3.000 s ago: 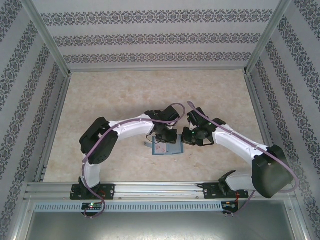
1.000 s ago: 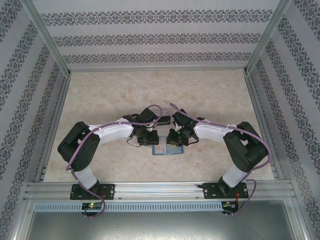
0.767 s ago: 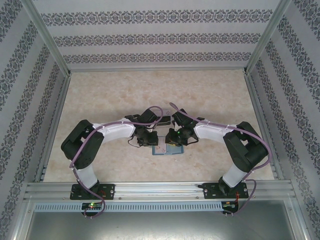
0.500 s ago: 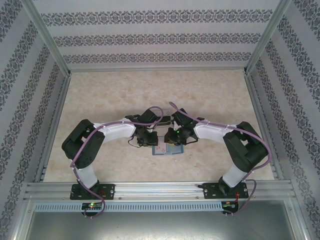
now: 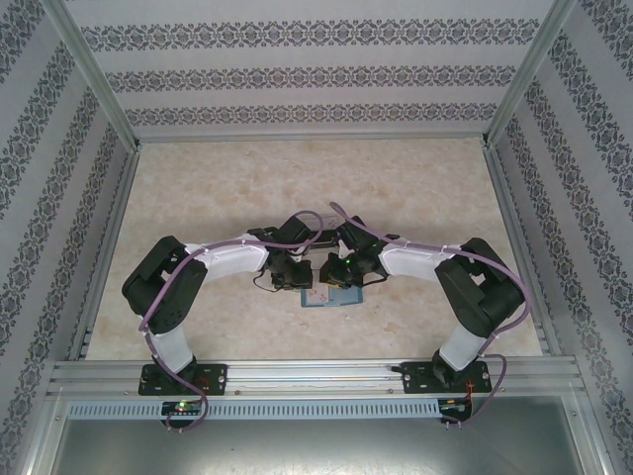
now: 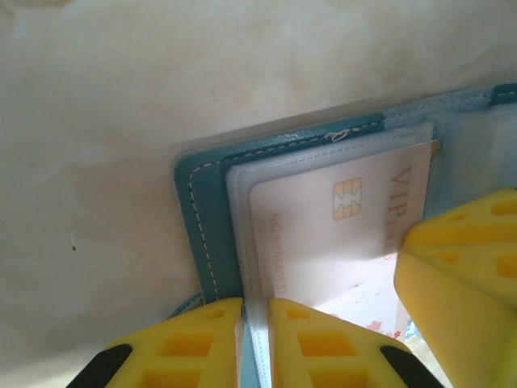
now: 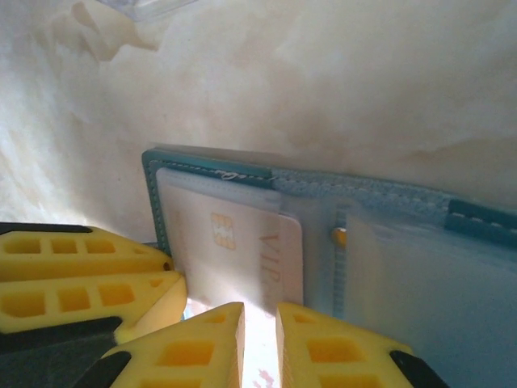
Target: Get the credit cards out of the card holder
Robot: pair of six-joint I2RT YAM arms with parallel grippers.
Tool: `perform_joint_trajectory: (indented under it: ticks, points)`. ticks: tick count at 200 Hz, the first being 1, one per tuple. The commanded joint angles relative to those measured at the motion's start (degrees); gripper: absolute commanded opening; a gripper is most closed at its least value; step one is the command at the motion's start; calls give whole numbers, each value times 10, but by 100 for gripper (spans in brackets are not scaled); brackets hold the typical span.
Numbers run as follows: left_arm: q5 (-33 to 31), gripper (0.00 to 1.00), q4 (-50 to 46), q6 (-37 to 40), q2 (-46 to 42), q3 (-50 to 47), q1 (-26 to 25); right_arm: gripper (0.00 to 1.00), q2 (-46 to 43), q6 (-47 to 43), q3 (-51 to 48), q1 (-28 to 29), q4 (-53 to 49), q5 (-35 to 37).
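Surface: table (image 5: 218,188), beige marbled top, matt, with faint darker veins.
Room: walls (image 5: 316,74) on three sides, pale paper with horizontal bands of dark ornament; aluminium posts (image 5: 94,79) slant up from the far corners.
Near edge: aluminium rail (image 5: 316,371) carrying both arm bases, with a slotted strip just below it and then a grey metal sheet (image 5: 316,445).
Arms: elbows out, wrists meeting over the middle of the table, nearer the rail than the far wall; a purple cable runs along each.
Holder (image 5: 346,296): teal with a stitched border. It lies open and flat on the table beneath both wrists, with clear sleeves over the inner panels.
Card (image 6: 339,234): pale, with a gold chip and "VIP CARD" lettering, lying in the sleeve of the holder's left panel. How far out it is cannot be told.
Left gripper (image 6: 254,311): yellow fingers, jaws narrow, pinching the holder's edge and sleeve.
Right gripper (image 7: 258,315): yellow fingers, jaws narrow, with the card's near end between them, close beside the left fingers.
Clear sheet (image 7: 153,6): on the table beyond the holder, apart from it; a good part of it can be seen between the wrists.
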Motion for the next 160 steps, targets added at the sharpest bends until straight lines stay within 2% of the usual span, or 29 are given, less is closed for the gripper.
perform_joint_trajectory:
  ticks: [1, 65, 160]
  points:
    - [-20, 16, -15, 9, -5, -13, 2, 19, 9, 1, -3, 6, 1, 1]
    - [-27, 16, -22, 10, -11, -16, 2, 18, 6, -41, 20, 14, -107, 89]
    - [-34, 16, -48, 14, -29, 7, 0, 20, -46, -28, 27, 15, -95, 65]
